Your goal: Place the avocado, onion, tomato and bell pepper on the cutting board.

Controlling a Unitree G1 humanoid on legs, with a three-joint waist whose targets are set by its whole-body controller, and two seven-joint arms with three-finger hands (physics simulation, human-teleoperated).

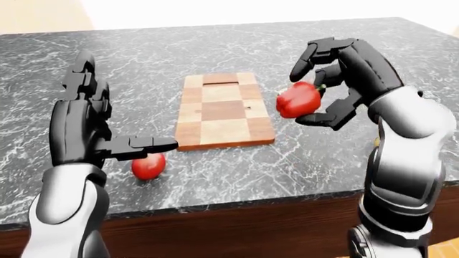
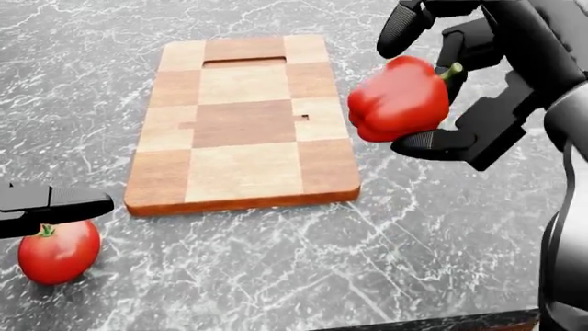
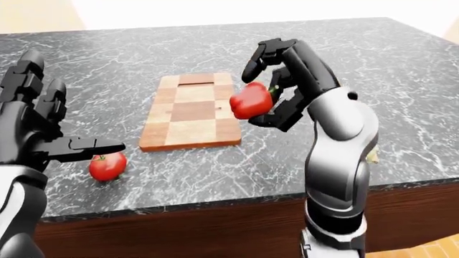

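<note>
The red bell pepper (image 2: 400, 100) hangs in the air just off the right edge of the checkered wooden cutting board (image 2: 243, 117). My right hand (image 2: 416, 88) is shut on it, fingers over the top and thumb beneath. Nothing lies on the board. A red tomato (image 2: 57, 252) rests on the counter below the board's lower left corner. My left hand (image 1: 114, 110) is open, its thumb (image 2: 64, 205) hovering just above the tomato without touching it. In the head view the right hand and pepper cover the avocado's spot. The onion shows partly behind my right arm in both eye views.
The dark marble counter (image 1: 323, 161) stretches wide on both sides of the board. Its near edge (image 2: 413, 321) runs along the bottom of the head view, with a brown wooden front (image 3: 215, 226) below it.
</note>
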